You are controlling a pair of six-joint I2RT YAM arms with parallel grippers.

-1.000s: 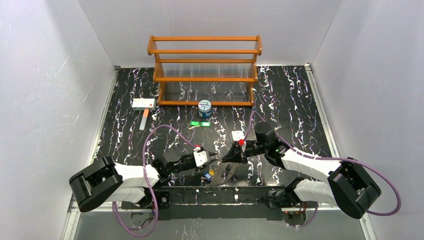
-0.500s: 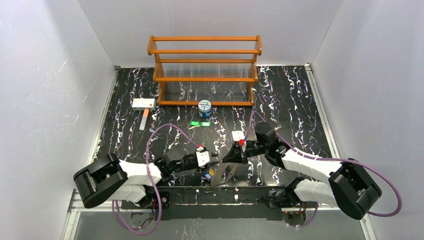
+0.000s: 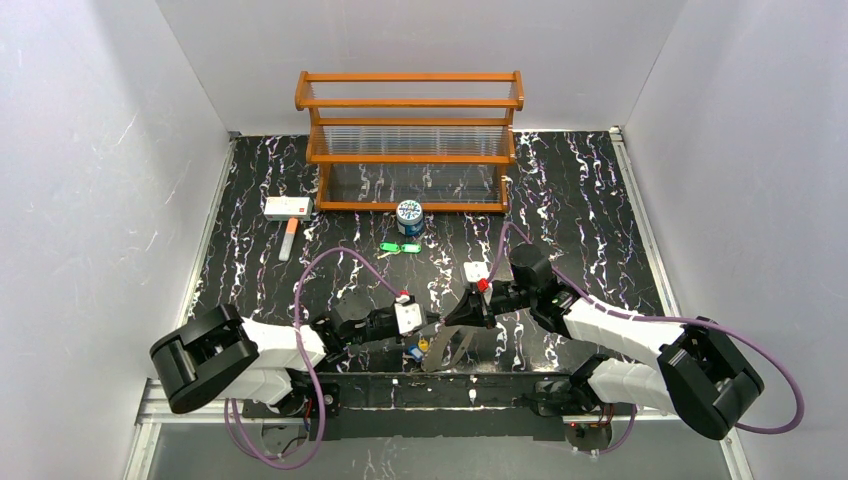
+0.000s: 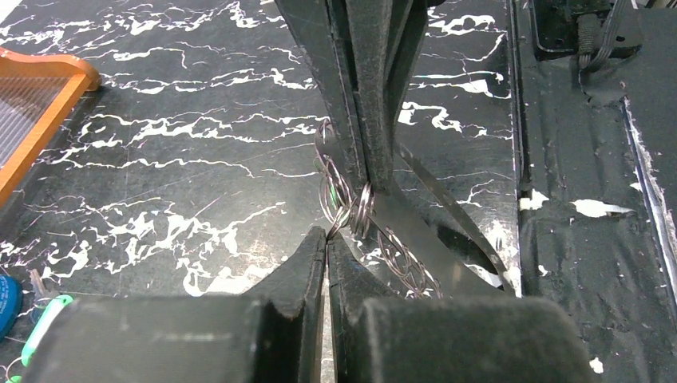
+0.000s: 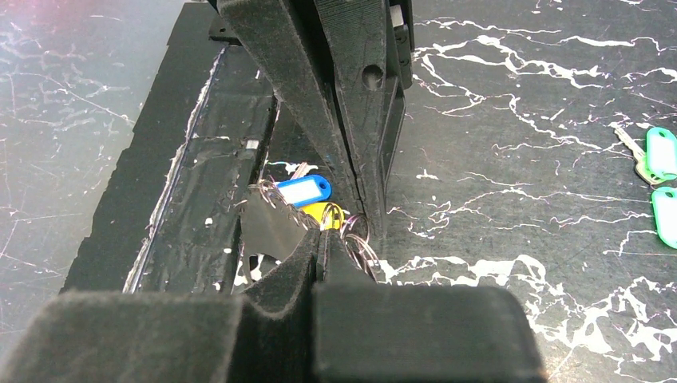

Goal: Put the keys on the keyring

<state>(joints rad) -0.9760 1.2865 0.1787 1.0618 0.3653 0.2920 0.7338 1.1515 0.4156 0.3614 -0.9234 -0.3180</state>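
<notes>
Metal rings in left wrist view, blue key in right

Left gripper edged rightward, jaws closed — now at the wire rings

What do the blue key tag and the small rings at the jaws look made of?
The blue key tag: seemingly glossy plastic, smooth and bright, with a white label window. The small rings: thin metal wire, judging by their silvery glints.
</notes>
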